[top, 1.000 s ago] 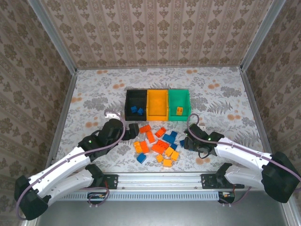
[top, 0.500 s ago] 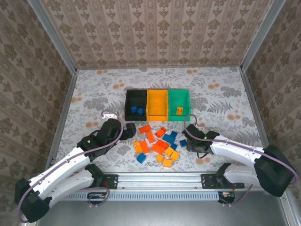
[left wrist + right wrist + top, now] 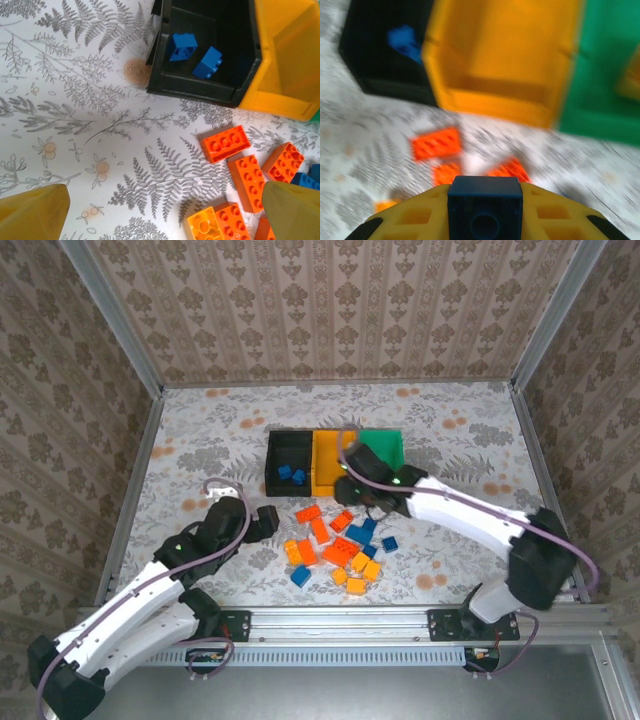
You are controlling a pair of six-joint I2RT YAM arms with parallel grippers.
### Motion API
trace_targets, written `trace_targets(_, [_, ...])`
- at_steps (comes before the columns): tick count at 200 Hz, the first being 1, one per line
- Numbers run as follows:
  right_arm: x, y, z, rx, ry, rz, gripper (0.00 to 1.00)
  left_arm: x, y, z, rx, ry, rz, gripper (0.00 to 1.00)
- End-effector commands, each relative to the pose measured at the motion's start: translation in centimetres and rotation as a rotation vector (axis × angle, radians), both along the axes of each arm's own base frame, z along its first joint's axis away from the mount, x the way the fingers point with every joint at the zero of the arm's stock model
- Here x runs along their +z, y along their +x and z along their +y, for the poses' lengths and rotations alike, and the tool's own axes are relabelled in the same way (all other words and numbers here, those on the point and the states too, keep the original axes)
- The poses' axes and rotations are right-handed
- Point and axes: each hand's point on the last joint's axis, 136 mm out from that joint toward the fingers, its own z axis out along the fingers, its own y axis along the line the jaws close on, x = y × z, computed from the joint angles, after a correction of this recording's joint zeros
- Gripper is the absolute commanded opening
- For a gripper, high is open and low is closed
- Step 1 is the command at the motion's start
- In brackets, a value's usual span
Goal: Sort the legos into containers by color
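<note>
A: Item, right gripper (image 3: 352, 483)?
B: Clamped on one blue brick (image 3: 485, 202), held over the twelve o'clock edge of the loose legos (image 3: 340, 552). The black bin (image 3: 380, 82), already stocked with blue, lies at eleven o'clock and is the likely destination.
A: Left gripper (image 3: 266, 519)?
B: Jaws apart, empty, at the legos' nine o'clock, presumably keeping clear.

No readable lettering, labels, brand marks, numbers or signs anywhere across the three camera views.

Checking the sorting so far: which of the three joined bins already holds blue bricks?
The black rectangular plastic bin, at the row's left end: two small blue plastic bricks lie inside it.
</note>
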Motion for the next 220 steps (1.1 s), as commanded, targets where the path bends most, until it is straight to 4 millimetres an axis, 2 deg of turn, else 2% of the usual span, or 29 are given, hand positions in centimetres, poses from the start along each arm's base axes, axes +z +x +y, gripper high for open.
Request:
trace_targets(1, [1.4, 2.8, 5.0, 0.113, 0.022, -0.049, 0.26, -1.9, -1.3, 0.7, 0.002, 0.01, 0.071, 1.0])
trace_targets(10, [1.6, 4.1, 6.5, 0.124, 0.023, -0.059, 0.26, -2.3, -1.5, 0.6, -0.006, 0.009, 0.087, 1.0])
trace_targets(30, [0.9, 7.0, 9.2, 0.136, -0.007, -0.069, 0.26, -2.8, -2.0, 0.4, -0.027, 0.003, 0.115, 1.0])
trace_targets(65, [-0.8, 11.1, 11.8, 0.118, -0.038, -0.082, 0.27, -3.9, -2.5, 0.1, -0.05, 0.015, 0.164, 0.98])
trace_targets(88, [-1.9, 12.6, 11.8, 0.081, -0.066, -0.063, 0.3, -4.5, -2.9, 0.2, -0.056, 0.027, 0.193, 0.98])
trace_targets(114, [-1.6, 13.9, 11.9, 0.047, -0.044, -0.08, 0.35, -4.8, -3.2, 0.2, -0.066, 0.025, 0.206, 0.99])
trace_targets(145, [0.5, 14.3, 12.2, 0.046, -0.009, -0.13, 0.54, -4.7, -3.1, -0.3, -0.085, 0.01, 0.204, 0.99])
trace_targets(174, [2.9, 13.9, 12.2, 0.061, 0.036, -0.184, 0.63, -4.7, -3.0, -0.7, -0.099, 0.002, 0.209, 0.99])
trace_targets(195, [4.6, 13.0, 11.4, 0.059, 0.074, -0.219, 0.67, -4.8, -2.9, -1.6, -0.132, -0.009, 0.218, 0.99])
trace_targets(220, [5.7, 11.1, 10.1, 0.068, 0.096, -0.233, 0.68, -4.9, -2.7, -2.8, -0.178, -0.021, 0.232, 0.97])
